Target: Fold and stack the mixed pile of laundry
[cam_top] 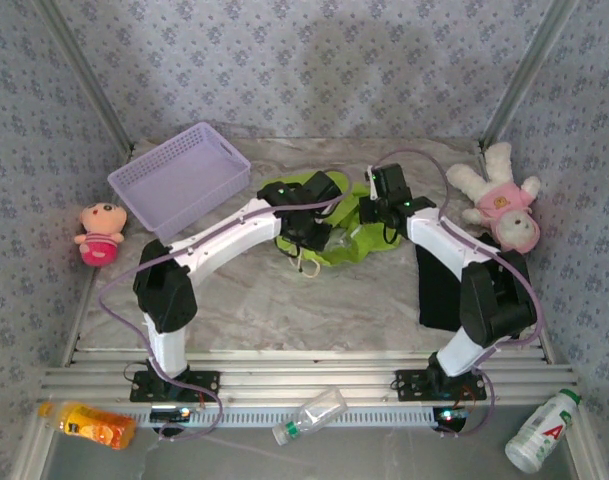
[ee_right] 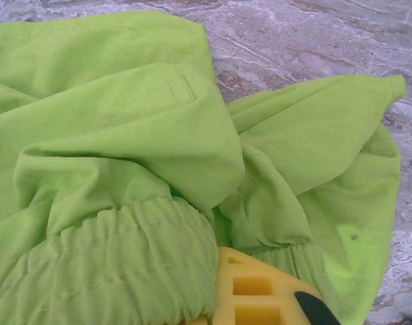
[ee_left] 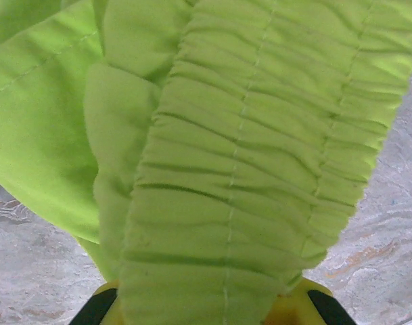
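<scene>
The mixed laundry pile is in two parts. A crumpled lime-green garment (cam_top: 346,246) lies mid-table, and a black garment (cam_top: 439,285) lies flat by the right arm. My left gripper (cam_top: 306,232) is shut on the green garment's gathered elastic band (ee_left: 246,156), which hangs over its yellow fingers (ee_left: 297,313). My right gripper (cam_top: 381,207) is shut on the same green garment (ee_right: 124,135) at its band. There one yellow finger (ee_right: 260,291) shows and the other is hidden under the cloth.
A lavender basket (cam_top: 179,180) stands at the back left. One pink plush toy (cam_top: 99,236) sits at the left edge and another (cam_top: 501,206) at the back right. Three bottles (cam_top: 309,415) (cam_top: 539,430) (cam_top: 89,425) lie on the near ledge.
</scene>
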Motion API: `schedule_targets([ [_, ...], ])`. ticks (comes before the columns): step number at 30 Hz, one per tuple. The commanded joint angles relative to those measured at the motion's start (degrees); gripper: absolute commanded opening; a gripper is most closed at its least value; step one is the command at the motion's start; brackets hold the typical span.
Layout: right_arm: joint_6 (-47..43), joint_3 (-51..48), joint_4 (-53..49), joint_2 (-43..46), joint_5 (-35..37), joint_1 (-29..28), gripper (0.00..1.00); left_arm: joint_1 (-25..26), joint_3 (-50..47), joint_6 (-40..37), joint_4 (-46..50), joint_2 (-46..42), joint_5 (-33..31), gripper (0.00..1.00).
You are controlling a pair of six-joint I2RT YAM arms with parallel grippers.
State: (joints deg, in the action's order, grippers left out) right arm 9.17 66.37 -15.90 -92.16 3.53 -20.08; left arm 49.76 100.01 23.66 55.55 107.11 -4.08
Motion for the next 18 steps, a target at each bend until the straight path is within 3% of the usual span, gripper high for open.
schedule_targets([
  [1, -0.62, 5.11, -3.74, 1.61, -3.52, 2.36, 0.0, -1.55, 3.92, 0.66, 4.48, -1.57, -3.38, 0.04],
  [4, 1.11, 11.01, -7.3, 3.48, -9.77, 6.28, 0.0, -4.11, 12.24, 0.18, 9.24, 1.11, -7.94, 0.05],
  [7, 6.96, 20.65, -10.85, 3.83, -19.24, 11.63, 0.0, -5.93, 30.05, -3.64, 15.91, 6.43, -12.63, 0.05],
  [12, 16.1, 36.06, -11.08, 6.65, -26.52, 17.03, 0.0, -6.65, 73.81, -11.75, 25.75, 19.58, -16.37, 0.16],
  [14, 17.3, 37.46, -10.99, 9.23, -26.47, 17.81, 0.0, -6.68, 75.74, -12.98, 22.92, 17.89, -15.58, 0.2],
  [16, 17.91, 35.9, -12.02, 11.92, -26.99, 18.33, 0.0, -6.68, 67.5, -13.24, 17.9, 12.69, -15.09, 0.22],
  [18, 18.25, 30.08, -12.41, 15.6, -26.82, 18.5, 0.0, -6.54, 53.16, -12.88, 11.7, 6.01, -14.3, 0.22],
])
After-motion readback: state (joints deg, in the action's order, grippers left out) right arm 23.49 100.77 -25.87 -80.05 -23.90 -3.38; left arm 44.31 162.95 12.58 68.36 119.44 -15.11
